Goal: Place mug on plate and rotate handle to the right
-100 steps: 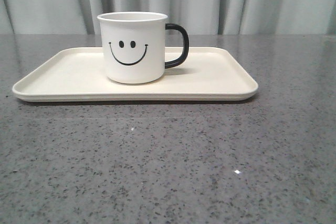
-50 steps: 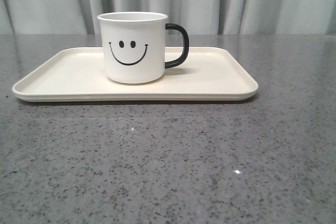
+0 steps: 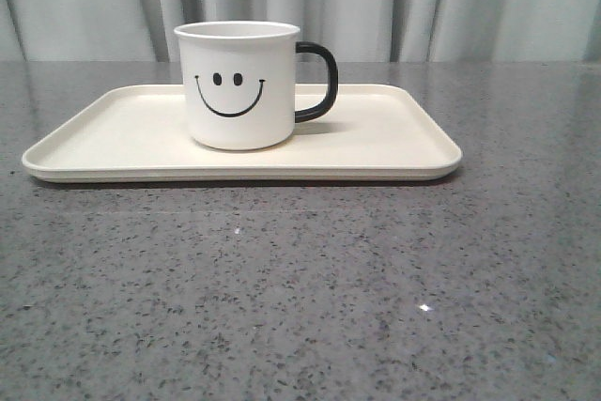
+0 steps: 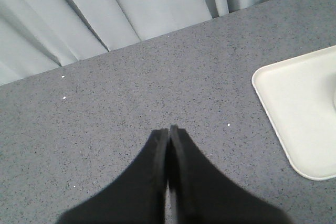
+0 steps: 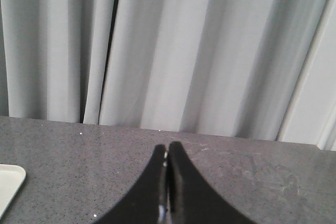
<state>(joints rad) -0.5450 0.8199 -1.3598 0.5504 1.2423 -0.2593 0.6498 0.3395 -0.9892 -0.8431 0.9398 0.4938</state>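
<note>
The white mug (image 3: pixel 239 86) with a black smiley face stands upright on the cream plate (image 3: pixel 394 143), left of the plate's middle. Its black handle (image 3: pixel 319 80) points to the right. Neither gripper shows in the front view. My left gripper (image 4: pixel 168 129) is shut and empty over the bare grey table, with a corner of the plate (image 4: pixel 299 114) off to one side. My right gripper (image 5: pixel 168 146) is shut and empty over the table, facing the curtain; a plate corner (image 5: pixel 8 184) shows at the view's edge.
The grey speckled table (image 3: pixel 300 298) stretches in front of the plate. A pale curtain (image 3: pixel 423 2) hangs behind the table's far edge.
</note>
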